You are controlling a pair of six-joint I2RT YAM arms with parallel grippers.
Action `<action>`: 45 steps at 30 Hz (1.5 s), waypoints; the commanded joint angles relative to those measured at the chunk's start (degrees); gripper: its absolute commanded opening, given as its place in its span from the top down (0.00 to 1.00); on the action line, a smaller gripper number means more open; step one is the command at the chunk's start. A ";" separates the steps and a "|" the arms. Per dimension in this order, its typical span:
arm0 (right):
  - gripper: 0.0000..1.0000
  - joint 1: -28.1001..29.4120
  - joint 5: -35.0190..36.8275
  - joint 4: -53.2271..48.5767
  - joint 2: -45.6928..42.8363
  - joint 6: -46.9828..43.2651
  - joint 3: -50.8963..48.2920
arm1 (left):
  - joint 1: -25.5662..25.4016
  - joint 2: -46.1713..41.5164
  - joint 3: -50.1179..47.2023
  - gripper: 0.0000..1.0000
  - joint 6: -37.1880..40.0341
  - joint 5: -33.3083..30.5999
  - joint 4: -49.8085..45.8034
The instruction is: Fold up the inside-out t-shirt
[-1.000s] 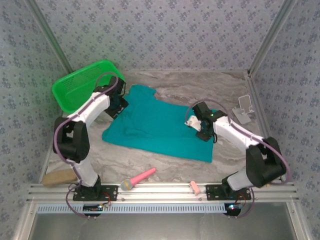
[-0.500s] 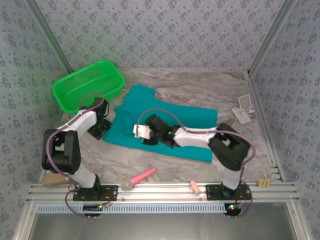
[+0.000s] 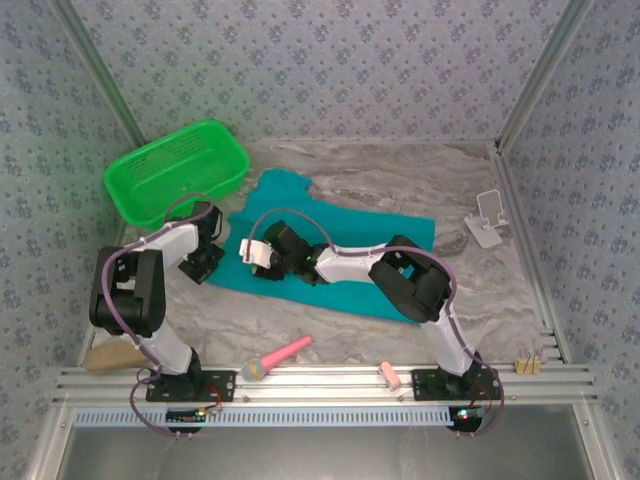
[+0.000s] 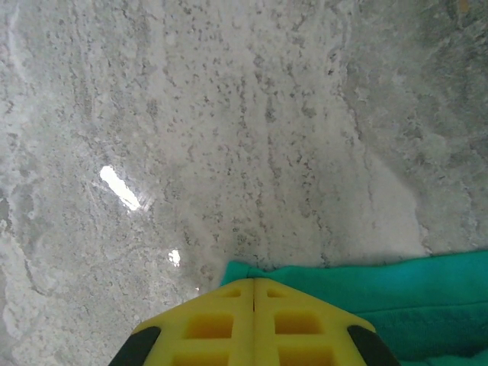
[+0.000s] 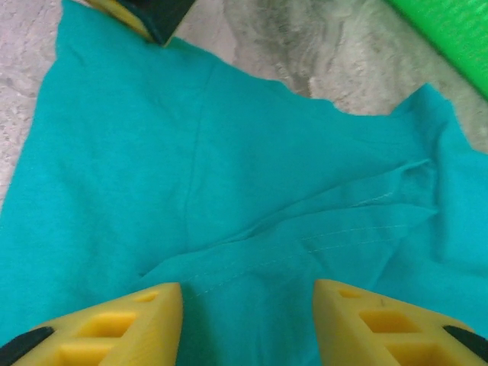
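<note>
Lying on grey marbled tabletop, teal t-shirt, patterned walls, green basket

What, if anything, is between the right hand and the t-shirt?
Nothing visible. The right hand is open directly over the t-shirt, with only bare teal cloth in the gap between its fingers.

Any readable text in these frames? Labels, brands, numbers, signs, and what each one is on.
None readable.
teal t-shirt: plain, no print or tag text showing.
green mesh basket: no label visible.
left gripper and right gripper: yellow fingers unmarked.
wallpaper: repeating floral motif, no lettering.
white stand: too small to tell.
</note>
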 commanded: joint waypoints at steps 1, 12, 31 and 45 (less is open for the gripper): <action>0.57 0.60 -3.21 -4.93 2.15 0.12 3.73 | 0.76 1.58 -0.95 1.00 -1.37 -1.68 -2.61; 1.00 -4.81 7.66 -1.05 -0.28 9.90 1.23 | 2.69 0.39 -4.01 1.00 -2.99 -1.42 -6.66; 0.58 -9.28 -11.02 -7.77 -6.24 12.13 0.62 | 2.97 -10.65 -10.70 1.00 -1.99 2.04 -11.49; 0.79 -5.60 13.93 -18.56 7.49 32.83 15.30 | 4.84 -11.06 -12.94 1.00 -1.54 4.56 -9.64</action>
